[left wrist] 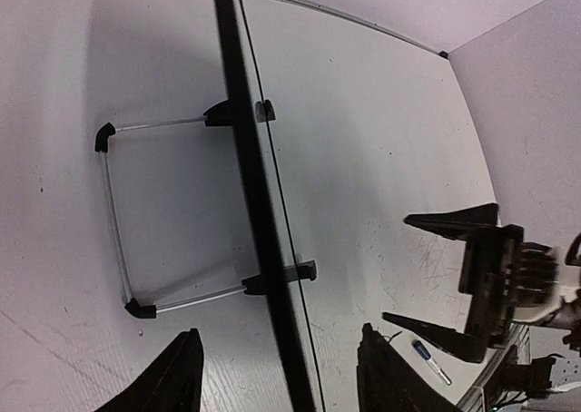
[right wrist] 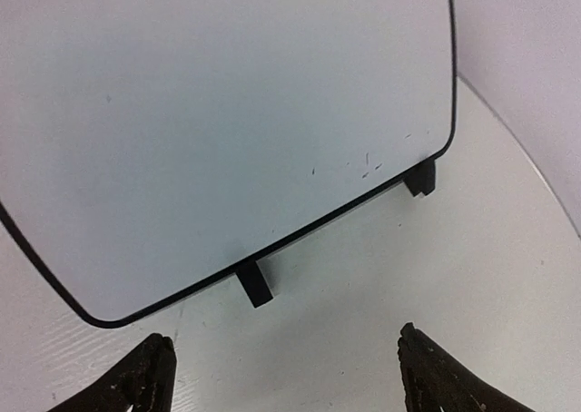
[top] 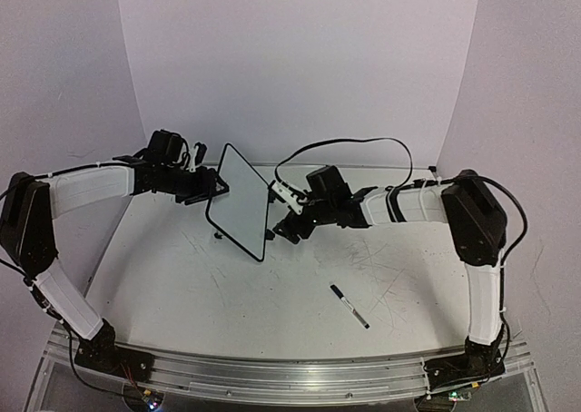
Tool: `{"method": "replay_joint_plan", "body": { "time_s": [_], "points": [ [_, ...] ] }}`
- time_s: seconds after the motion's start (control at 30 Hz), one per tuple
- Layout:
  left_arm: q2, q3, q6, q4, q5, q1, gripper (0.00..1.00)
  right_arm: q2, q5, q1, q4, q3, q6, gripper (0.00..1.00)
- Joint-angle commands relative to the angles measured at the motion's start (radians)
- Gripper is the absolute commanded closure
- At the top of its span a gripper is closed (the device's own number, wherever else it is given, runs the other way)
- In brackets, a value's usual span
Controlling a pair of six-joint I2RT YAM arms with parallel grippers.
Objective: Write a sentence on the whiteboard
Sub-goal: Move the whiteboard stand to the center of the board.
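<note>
The whiteboard (top: pixel 240 201) stands upright at the table's middle, on two black feet (right wrist: pixel 255 285) and a wire stand (left wrist: pixel 113 212). Its face (right wrist: pixel 227 112) is blank apart from a few tiny specks; no blue sentence shows. My left gripper (top: pixel 211 187) is open, with the board's top edge (left wrist: pixel 263 249) between its jaws and gaps on both sides. My right gripper (top: pixel 280 233) is open and empty, facing the board's face close to its lower edge. It also shows in the left wrist view (left wrist: pixel 395 268). A marker (top: pixel 349 306) lies on the table, right of centre.
The white tabletop (top: pixel 227 294) is scuffed with grey marks. The marker also shows in the left wrist view (left wrist: pixel 429 360). White walls stand close behind and to both sides. A metal rail (top: pixel 272 376) runs along the near edge.
</note>
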Motion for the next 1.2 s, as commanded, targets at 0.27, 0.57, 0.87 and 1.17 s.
{"method": "replay_joint_plan", "body": {
  "time_s": [0.27,0.57,0.87,1.17],
  "points": [
    [-0.131,0.083,0.012,-0.149,-0.063,0.005,0.14,0.337,-0.182,-0.03,-0.362,0.471,-0.267,0.26],
    [-0.231,0.022,-0.047,-0.171,-0.095,0.005,0.14,0.417,-0.21,-0.03,-0.413,0.576,-0.269,0.66],
    [-0.268,-0.004,-0.106,-0.171,-0.187,0.004,0.17,0.41,-0.28,-0.027,-0.394,0.567,-0.197,0.74],
    [-0.301,-0.013,-0.116,-0.169,-0.215,0.003,0.18,0.34,-0.188,0.001,-0.278,0.454,-0.104,0.99]
  ]
}}
